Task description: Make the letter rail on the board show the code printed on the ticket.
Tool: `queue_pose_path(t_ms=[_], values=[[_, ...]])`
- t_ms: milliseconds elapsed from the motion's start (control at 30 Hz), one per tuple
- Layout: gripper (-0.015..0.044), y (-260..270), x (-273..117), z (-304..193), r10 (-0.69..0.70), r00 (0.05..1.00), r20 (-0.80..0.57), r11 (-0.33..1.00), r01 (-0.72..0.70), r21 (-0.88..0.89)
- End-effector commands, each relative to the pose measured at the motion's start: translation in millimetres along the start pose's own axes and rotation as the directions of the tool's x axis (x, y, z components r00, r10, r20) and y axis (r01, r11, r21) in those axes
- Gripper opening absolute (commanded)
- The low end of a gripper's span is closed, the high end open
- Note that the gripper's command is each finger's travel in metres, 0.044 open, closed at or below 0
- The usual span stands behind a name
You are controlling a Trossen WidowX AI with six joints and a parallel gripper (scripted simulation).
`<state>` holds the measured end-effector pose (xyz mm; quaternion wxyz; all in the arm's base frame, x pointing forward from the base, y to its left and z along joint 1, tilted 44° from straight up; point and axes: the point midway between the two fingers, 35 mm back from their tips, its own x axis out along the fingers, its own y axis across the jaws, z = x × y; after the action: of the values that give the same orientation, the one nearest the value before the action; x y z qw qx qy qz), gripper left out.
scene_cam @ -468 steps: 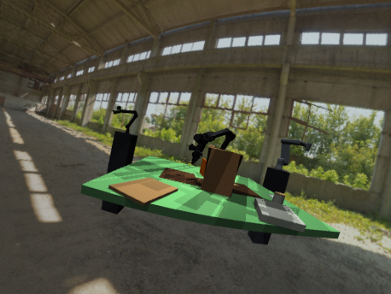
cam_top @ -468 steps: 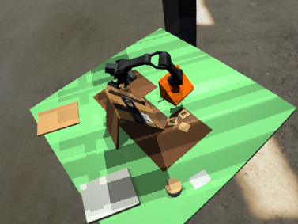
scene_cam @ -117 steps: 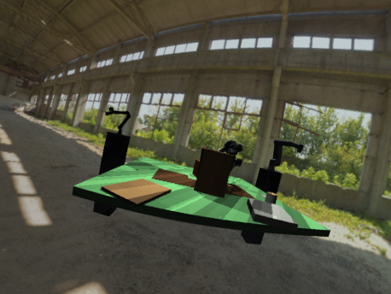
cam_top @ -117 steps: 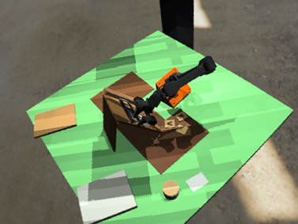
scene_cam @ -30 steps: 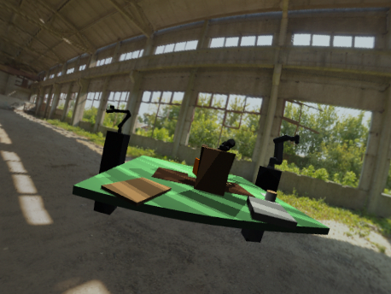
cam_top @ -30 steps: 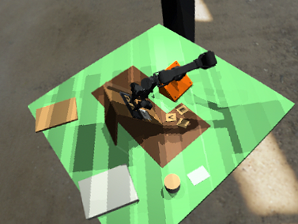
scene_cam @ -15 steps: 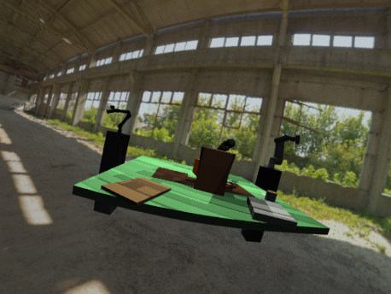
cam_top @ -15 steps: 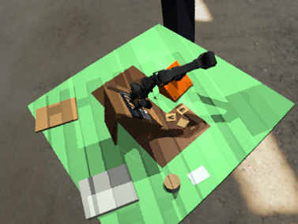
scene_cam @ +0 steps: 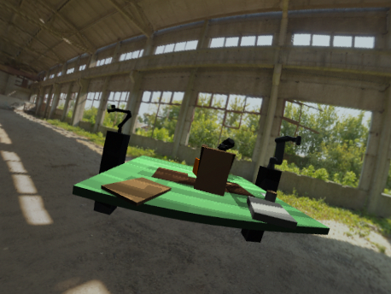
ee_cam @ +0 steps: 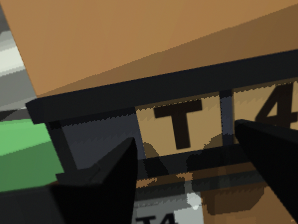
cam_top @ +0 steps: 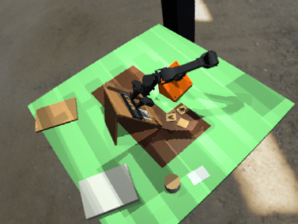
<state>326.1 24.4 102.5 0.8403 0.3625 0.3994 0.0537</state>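
Black-framed letter rail (cam_top: 136,114) (ee_cam: 165,77), part-filled: tan square T tile (ee_cam: 212,112) inside, just left of tan square 4 tile (ee_cam: 275,117); black parallel-jaw gripper (cam_top: 138,101) (scene_cam: 226,144) (ee_cam: 184,135) partly open, holding nothing; three tan tiles (cam_top: 183,123) loose outside, T's seating probably unfinished.

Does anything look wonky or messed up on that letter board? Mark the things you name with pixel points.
Nothing looks broken. In the rail (cam_top: 141,116) (ee_cam: 165,80), a small gap separates the T tile (ee_cam: 212,117) from the 4 tile (ee_cam: 245,102). That looks a bit odd, because the ticket (cam_top: 144,113) (ee_cam: 192,216) shows T and 4 side by side.
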Motion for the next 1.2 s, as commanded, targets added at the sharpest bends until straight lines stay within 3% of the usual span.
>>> queue_pose_path(t_ms=[0, 1100, 1167], values=[[0.0295, 0, -3, 0, 0.003, 1.000, 0.000, 1.000, -0.003, -0.006], [0.0295, 0, -28, 0, 0.001, 1.000, -0.001, 1.000, -0.001, -0.005], [0.0242, -1, -26, 0, -0.002, 1.000, -0.001, 1.000, 0.002, 0.001]])
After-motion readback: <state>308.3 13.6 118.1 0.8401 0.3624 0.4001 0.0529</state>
